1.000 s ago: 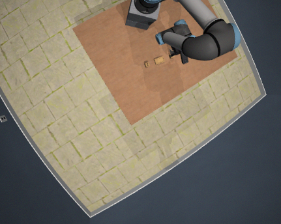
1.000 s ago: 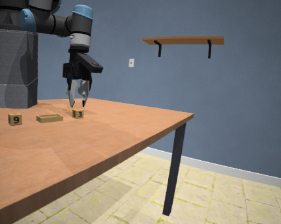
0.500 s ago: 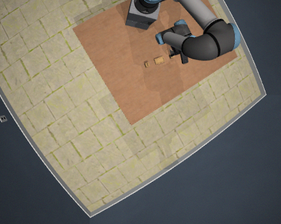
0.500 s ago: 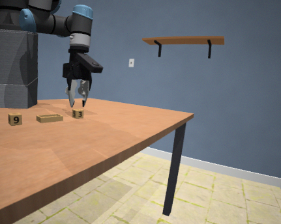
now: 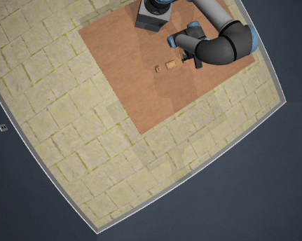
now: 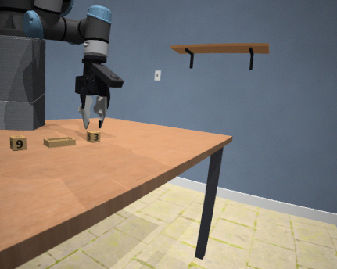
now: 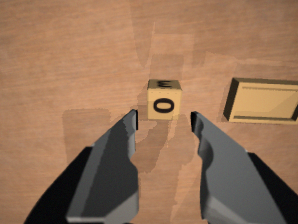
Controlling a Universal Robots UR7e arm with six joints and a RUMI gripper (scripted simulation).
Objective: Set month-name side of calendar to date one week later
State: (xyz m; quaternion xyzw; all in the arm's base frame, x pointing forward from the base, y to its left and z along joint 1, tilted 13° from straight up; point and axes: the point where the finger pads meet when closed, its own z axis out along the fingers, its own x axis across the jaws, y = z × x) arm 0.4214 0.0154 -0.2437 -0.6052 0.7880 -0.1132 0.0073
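A small wooden cube [image 6: 94, 136] [image 7: 163, 99] rests on the table to the right of the tray; it shows a 3 toward the exterior camera and a 0 in the wrist view. My gripper [image 6: 93, 126] [image 7: 163, 112] hangs just above it, fingers partly apart, with nothing between them. The empty wooden tray [image 6: 59, 141] [image 7: 261, 100] [image 5: 171, 64] lies between the two cubes. A second cube [image 6: 18, 143] [image 5: 158, 69] showing a 9 sits on the table left of the tray.
The robot's grey pedestal [image 6: 14, 82] [image 5: 153, 17] stands at the back of the wooden table [image 6: 106, 172]. The table's edge and a dark leg [image 6: 209, 203] are at the right. A wall shelf [image 6: 220, 48] hangs far behind.
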